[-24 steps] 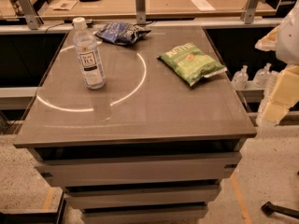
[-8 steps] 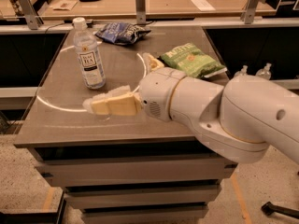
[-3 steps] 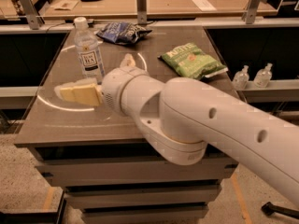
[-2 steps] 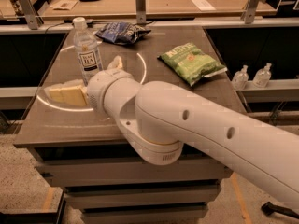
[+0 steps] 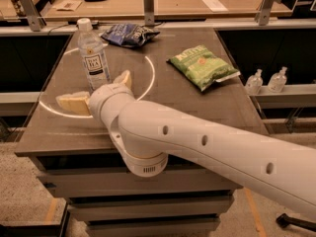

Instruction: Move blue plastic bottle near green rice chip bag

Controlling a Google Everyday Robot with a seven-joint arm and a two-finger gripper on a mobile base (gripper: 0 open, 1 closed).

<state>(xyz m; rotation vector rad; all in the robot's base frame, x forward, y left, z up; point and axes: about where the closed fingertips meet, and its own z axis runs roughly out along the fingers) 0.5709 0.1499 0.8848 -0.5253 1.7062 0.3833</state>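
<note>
Here, on the left half of the dark grey counter (image 5: 52, 132), the white arm's gripper (image 5: 93, 87) hangs low over the surface with its two cream fingers (image 5: 73, 103) spread wide apart and holding nothing. One finger points left, the other up and to the right. The tall clear blue plastic bottle (image 5: 93, 57), with its white cap and mostly white label, stands upright just beyond the gripper, in the gap between the fingers; whether either finger touches it cannot be told. Farther back and slightly right of the gripper lies a dark blue crinkly chip bag (image 5: 129, 34). The flat bright green rice chip bag (image 5: 202, 65) lies well to the gripper's right, apart from the bottle. Beyond the counter's right edge stand two small clear pump bottles (image 5: 266, 80).
</note>
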